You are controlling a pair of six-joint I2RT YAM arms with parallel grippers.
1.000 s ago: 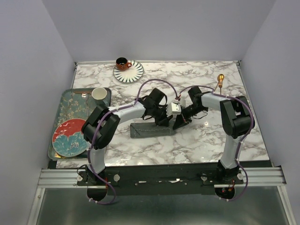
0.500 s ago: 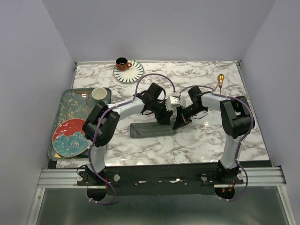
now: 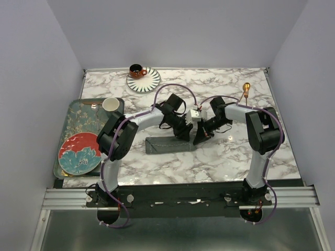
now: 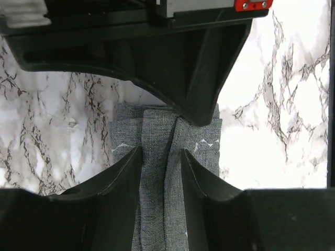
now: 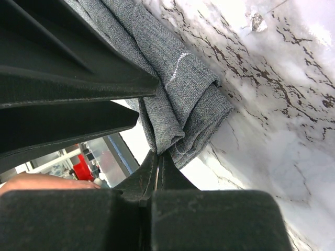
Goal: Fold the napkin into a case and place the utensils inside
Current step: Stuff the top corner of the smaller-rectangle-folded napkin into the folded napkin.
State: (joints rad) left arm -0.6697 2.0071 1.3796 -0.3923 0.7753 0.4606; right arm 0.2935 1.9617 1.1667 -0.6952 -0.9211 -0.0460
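Since the napkin [image 3: 165, 145] is already folded into a long narrow case [image 4: 154, 141], flat on the bench [image 3: 230, 157] just ahead of the arm bases, what matters is how it lies vs the tools. Its long axis runs left–right, parallel w/ the near edge. The left end is free; the right end sits under both tools.

The left tool [image 4: 160, 157] comes at that right end from above, looking along the strip. Its fingers [image 4: 125, 178] stand part-way apart, one each side of the middle seam, on or just over the cloth, not clamped on anything I can make out. The right tool [image 5: 157, 157] meets it head-on from the right w/ jaws shut tight, tips at the end edge of the case & seemingly pinching one layer there.

The only utensil [image 3: 245, 90] I can be sure of lies well apart at the far right of the bench, handle pointing roughly toward the near edge, so the right arm is much nearer to it. Prob the end has to be opened first, then the utensil goes in along the strip, right to left. Second utensil: can't tell where.

Vs a sec ago, the left tool has turned slightly but hardly moved from its place. Case, right tool & utensil are unmoved.
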